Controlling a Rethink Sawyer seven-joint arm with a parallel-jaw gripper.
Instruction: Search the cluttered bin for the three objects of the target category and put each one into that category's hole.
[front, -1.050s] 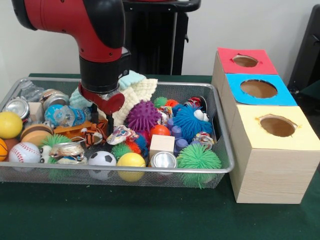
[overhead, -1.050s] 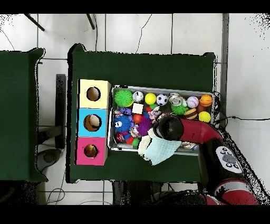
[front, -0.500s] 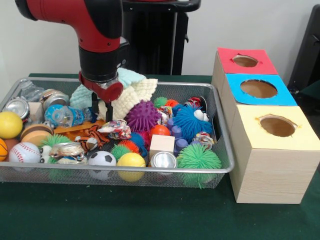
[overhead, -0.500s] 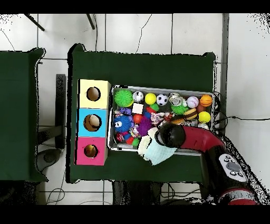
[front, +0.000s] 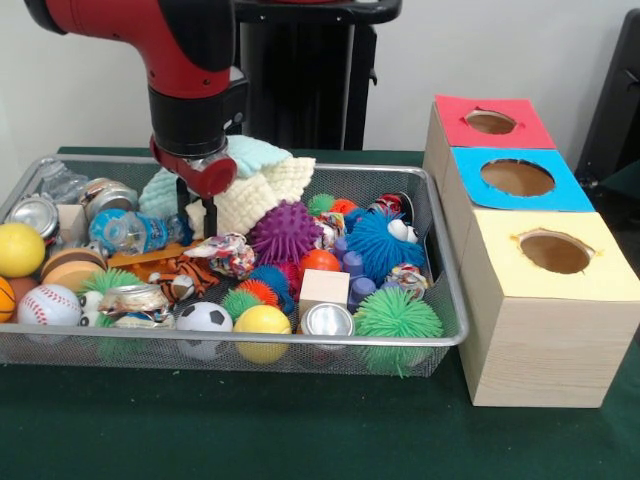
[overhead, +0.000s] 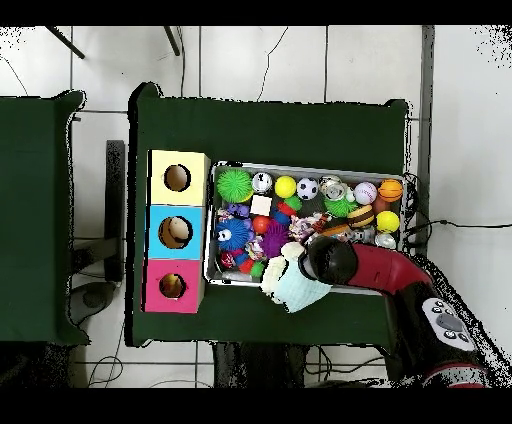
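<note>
Which category is wanted cannot be told from the pictures, so the likeliest target is a judgement: the crumpled wrapper (front: 225, 252), lying in the middle of the bin (front: 447, 338) between the tiger toy (front: 178, 272) and the purple ball (front: 286, 232), just below the gripper (front: 197, 206). The gripper hangs above the clutter in front of the cloth (front: 262, 182); its two dark fingers (front: 210, 215) stand apart with nothing between them, so it looks released and empty. To do the pick well, I would centre the fingers over the wrapper's bulk, come straight down so one finger does not snag the toy or the ball's spikes, and close only when both fingers flank the crumpled part, since thin foil can slip or tear. The lift should clear the bin's rim before swinging toward the red hole (front: 490, 122), blue hole (front: 517, 177) or yellow hole (front: 555, 251), whichever matches. In the overhead view the arm (overhead: 340, 263) hides the gripper. Against a second ago, the gripper has moved level, away from the front camera and a little toward picture-left, and the wrapper sits slightly higher and further left in the front view, as if nudged.
</note>
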